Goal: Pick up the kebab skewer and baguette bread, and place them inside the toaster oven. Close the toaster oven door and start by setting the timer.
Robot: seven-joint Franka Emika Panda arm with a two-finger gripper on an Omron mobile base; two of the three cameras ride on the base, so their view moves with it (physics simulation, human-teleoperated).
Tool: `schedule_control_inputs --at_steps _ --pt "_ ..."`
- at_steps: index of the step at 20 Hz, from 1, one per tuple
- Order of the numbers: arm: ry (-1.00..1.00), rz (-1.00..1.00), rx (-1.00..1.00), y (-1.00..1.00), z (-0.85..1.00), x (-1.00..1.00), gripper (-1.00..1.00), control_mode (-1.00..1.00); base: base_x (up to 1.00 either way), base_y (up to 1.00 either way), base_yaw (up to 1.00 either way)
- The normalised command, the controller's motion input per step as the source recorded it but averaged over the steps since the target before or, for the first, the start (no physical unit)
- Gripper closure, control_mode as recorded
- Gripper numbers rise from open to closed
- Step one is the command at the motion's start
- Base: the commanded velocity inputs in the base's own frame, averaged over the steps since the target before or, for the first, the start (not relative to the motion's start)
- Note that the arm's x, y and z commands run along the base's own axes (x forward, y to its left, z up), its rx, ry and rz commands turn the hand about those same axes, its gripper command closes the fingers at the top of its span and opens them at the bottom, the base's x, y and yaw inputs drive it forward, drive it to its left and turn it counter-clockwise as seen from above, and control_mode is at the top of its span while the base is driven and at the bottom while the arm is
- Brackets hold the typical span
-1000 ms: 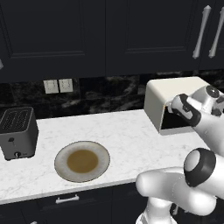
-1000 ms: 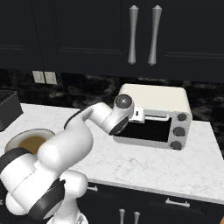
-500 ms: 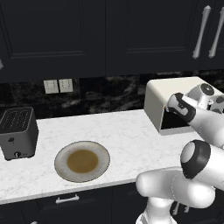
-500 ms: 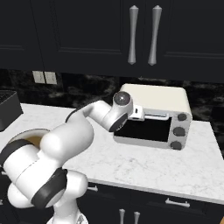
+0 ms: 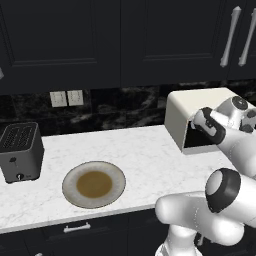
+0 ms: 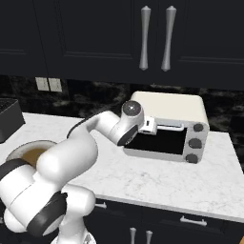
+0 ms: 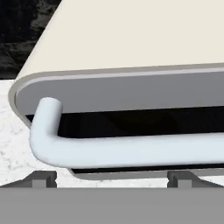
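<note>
The claw (image 7: 112, 177) is spread wide and pinches nothing. In the hand view its two dark fingertips (image 7: 41, 178) rise well apart at the lower edge, one below the curved end of the handle and one below its straight bar.

The toaster oven (image 6: 167, 127) stands directly ahead of the claw, at the right end of the white marble bench (image 6: 157, 178). Its cream-white top slopes away above the claw in the hand view. The toaster oven door (image 6: 157, 140) appears shut or nearly shut in the right base view; the exact gap cannot be determined. The door's pale bar handle (image 7: 131, 148) lies straight across just beyond the fingertips. Its curved end bends back toward the door frame on the left of the hand view. Contact between the fingertips and the handle cannot be confirmed.

In the right base view the hand sits against the upper left corner of the oven front. Three dark round knobs (image 6: 194, 143) are stacked on the far side of the front from the claw.

Well away from the claw, a round plate (image 5: 93, 183) with a brown centre rests on the bench. A dark grey two-slot toaster (image 5: 19, 151) stands beyond the plate, at the far end of the bench from the claw. Dark cabinets with pale bar handles (image 6: 155, 38) hang above the oven.
</note>
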Motion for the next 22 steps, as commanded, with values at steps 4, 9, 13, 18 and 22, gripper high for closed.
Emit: schedule_control_inputs --at_steps 4,9,13,18,22 --pt "0.0 0.0 -0.01 -0.12 0.0 -0.55 -1.0 -1.0 0.0 0.0 0.0" --pt "0.0 0.08 -0.01 -0.66 0.06 -0.33 -1.0 -1.0 0.0 0.0 0.0" --pt "-0.16 0.28 -0.11 -0.77 0.0 -0.7 -1.0 -1.0 0.0 0.0 0.0" --pt "-0.29 0.41 -0.12 -0.97 0.08 -0.51 -1.0 -1.0 0.0 0.0 0.0" --pt "-0.28 0.29 -0.15 -0.87 0.19 -0.29 -1.0 -1.0 0.0 0.0 0.0"
